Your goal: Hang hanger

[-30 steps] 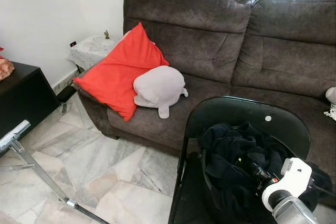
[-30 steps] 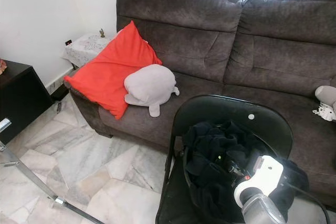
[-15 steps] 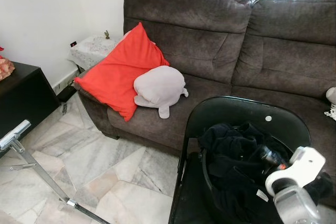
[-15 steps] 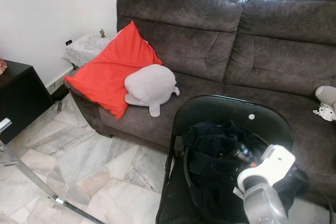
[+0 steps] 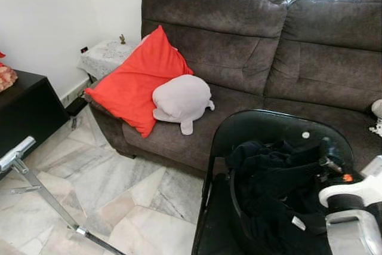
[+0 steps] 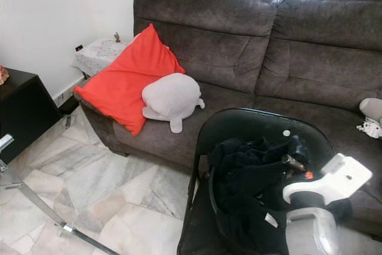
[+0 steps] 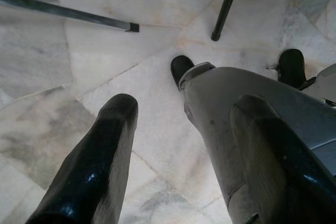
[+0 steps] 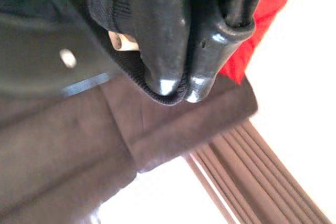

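right gripper lifting dark garment from folding chair

nearest, the right gripper has its two black fingers pinched together on a fold of the black garment, which lies heaped on the black folding chair. a curved dark rim beside the heap may be the hanger, still buried in the cloth; this cannot be confirmed. the left gripper hangs idle over the marble floor, fingers spread wide with nothing between them. judged step: picking up the clothing and its hanger, early in the task. the next move calls for raising the load clear of the chair back and finding a rail, none of which is visible. further off, a metal stand leg crosses the floor. beyond, the brown sofa carries a red cushion and a grey plush, and a lace-covered side table sits by the wall.
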Motion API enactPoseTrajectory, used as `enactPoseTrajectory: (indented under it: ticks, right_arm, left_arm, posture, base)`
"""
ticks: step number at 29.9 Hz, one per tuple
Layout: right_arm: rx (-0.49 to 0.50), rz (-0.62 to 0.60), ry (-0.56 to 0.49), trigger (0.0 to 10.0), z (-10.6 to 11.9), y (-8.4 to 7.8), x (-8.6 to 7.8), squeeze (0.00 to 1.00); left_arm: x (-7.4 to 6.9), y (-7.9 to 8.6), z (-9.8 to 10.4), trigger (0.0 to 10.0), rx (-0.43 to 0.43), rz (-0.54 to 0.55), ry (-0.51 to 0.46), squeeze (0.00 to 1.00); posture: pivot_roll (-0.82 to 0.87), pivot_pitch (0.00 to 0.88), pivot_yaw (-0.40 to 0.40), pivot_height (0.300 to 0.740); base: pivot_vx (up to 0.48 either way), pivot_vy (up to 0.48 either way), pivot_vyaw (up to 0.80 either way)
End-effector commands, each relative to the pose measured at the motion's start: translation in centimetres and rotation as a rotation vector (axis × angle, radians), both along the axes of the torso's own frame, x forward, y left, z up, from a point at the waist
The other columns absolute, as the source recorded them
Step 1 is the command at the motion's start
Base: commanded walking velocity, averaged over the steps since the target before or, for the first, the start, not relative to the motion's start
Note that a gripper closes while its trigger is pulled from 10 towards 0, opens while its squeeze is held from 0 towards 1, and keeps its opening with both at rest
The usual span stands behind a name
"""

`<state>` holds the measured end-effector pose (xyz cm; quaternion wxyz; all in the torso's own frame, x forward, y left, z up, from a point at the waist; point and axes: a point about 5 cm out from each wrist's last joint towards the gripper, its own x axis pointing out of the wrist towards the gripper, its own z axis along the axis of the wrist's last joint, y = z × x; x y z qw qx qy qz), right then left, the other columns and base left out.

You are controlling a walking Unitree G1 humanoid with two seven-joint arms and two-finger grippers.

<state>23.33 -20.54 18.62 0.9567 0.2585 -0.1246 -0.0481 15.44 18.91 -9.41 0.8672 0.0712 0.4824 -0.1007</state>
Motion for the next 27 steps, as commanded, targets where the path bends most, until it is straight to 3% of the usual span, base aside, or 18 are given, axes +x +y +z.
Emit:
enactPoseTrajectory:
  ticks: [1,10,21,23,24,27]
  right_arm:
    - [0.0,0.02,-0.07,0.0,1.1,1.0,-0.2,0.0]
    - [-0.125,0.066,-0.195,0.0,4.4,2.2,0.7,0.0]
    - [-0.209,0.122,-0.276,0.0,6.4,3.4,0.7,0.0]
    - [-0.264,0.185,-0.259,0.0,6.0,4.3,0.4,0.0]
    - [-0.325,0.25,-0.184,0.0,4.9,4.8,0.2,0.0]
    - [-0.389,0.292,-0.111,0.0,3.6,5.1,0.0,0.0]
  left_arm:
    - [-0.6,0.2,-0.2,10.0,0.011,-0.019,0.032,0.0]
    - [-0.4,-0.1,-0.2,10.0,0.004,-0.013,0.025,0.0]
    - [-0.4,-0.2,-0.2,10.0,0.003,-0.008,0.026,0.0]
    - [-0.4,-0.3,-0.2,10.0,0.0,-0.006,0.026,0.0]
    - [-0.4,-0.3,-0.2,10.0,-0.001,-0.006,0.026,0.0]
    - [-0.4,-0.3,-0.3,10.0,-0.002,-0.006,0.026,0.0]
  posture:
    - [-0.12,0.033,0.052,0.74]
    - [-0.12,0.014,0.044,0.74]
    - [-0.13,0.008,0.037,0.74]
    - [-0.14,0.006,0.035,0.74]
    - [-0.14,0.005,0.033,0.74]
    - [-0.14,0.005,0.033,0.74]
  base:
    - [0.0,0.0,0.0]
    - [0.0,0.0,0.0]
    - [0.0,0.0,0.0]
    - [0.0,0.0,0.0]
    - [0.0,0.0,0.0]
    - [0.0,0.0,0.0]
